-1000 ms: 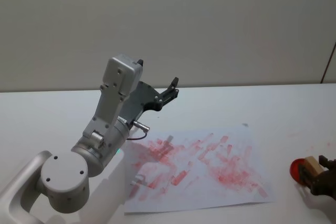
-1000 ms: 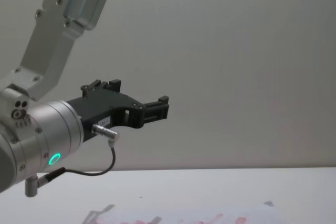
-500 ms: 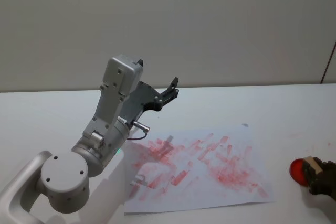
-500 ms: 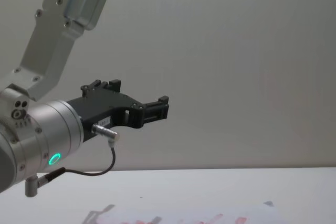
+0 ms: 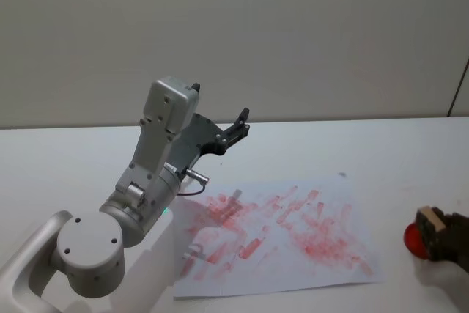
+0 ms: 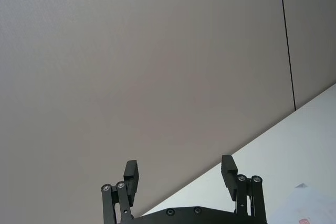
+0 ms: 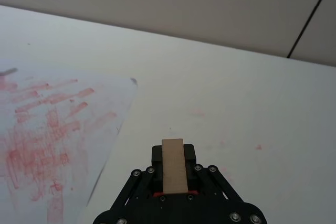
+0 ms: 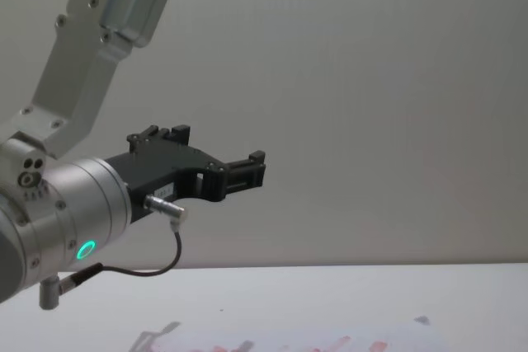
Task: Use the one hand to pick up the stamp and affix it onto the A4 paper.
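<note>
Stamp is down at the near right edge of the table. It's a plain wooden block, and the right gripper has its jaws closed on the block's two sides. In the right wrist view the block sticks out between the black jaws with a sliver of red showing at one end. Right next to it in the head view, on its left, is a round red ink pad, though I can't tell if the stamp actually touches it. A bit further in and to the left is the A4 paper. It lies flat on the white table, covered in smeary red marks, with its right edge near the gripper but apart from it. Past the paper's left end the left arm is raised. The left gripper hangs well above the table with jaws spread wide and nothing between them, pointing toward the beige wall at the back.
</note>
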